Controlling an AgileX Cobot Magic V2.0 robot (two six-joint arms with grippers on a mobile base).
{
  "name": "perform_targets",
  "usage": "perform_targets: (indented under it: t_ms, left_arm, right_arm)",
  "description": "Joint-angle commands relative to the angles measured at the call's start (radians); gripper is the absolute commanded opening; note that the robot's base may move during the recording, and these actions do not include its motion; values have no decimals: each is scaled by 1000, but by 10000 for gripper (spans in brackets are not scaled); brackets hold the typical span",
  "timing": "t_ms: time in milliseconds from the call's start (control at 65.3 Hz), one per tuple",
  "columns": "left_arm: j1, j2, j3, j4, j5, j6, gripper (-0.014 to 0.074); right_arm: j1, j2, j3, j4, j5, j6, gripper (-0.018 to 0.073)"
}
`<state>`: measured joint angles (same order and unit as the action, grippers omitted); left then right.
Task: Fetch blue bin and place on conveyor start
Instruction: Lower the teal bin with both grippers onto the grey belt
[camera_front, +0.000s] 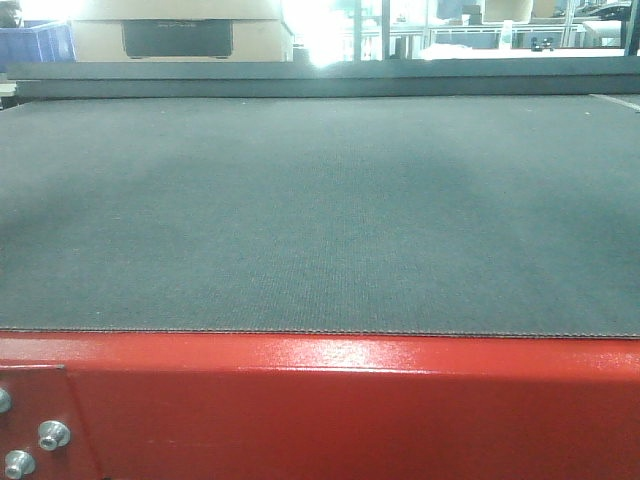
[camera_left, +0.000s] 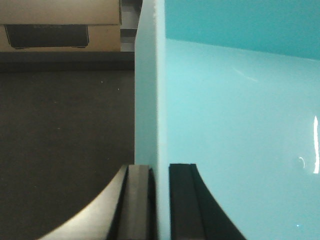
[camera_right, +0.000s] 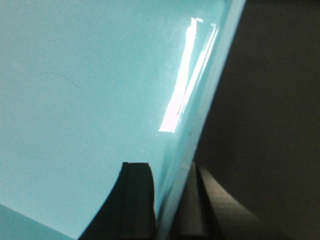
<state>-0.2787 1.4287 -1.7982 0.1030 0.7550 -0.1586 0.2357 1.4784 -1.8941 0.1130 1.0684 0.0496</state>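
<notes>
Both jaws astride blue bin (camera_left: 225, 125) walls

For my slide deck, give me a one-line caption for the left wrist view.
Left gripper clamps the blue bin wall, one finger each side, dark belt alongside, cardboard box beyond.

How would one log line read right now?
left gripper: shut on blue bin | right gripper: shut on blue bin | conveyor start: visible beyond bin

Stacked cardboard boxes (camera_front: 180, 35) beside bright glare (camera_front: 320, 35)
</notes>
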Motion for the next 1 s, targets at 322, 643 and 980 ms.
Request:
perform_targets:
  t_ms: [322, 643, 980]
  left_arm:
    - [2, -14, -11, 18, -66, -8, -111]
    - [2, -14, -11, 15, -76, -8, -111]
    - [2, -10, 117, -38, 171, -8, -111]
  right_arm:
    - [-5, -12, -11, -33, -23, -31, -153]
    - [-5, -12, -11, -31, -41, -31, -153]
    - [-5, -12, 104, -50, 37, -31, -153]
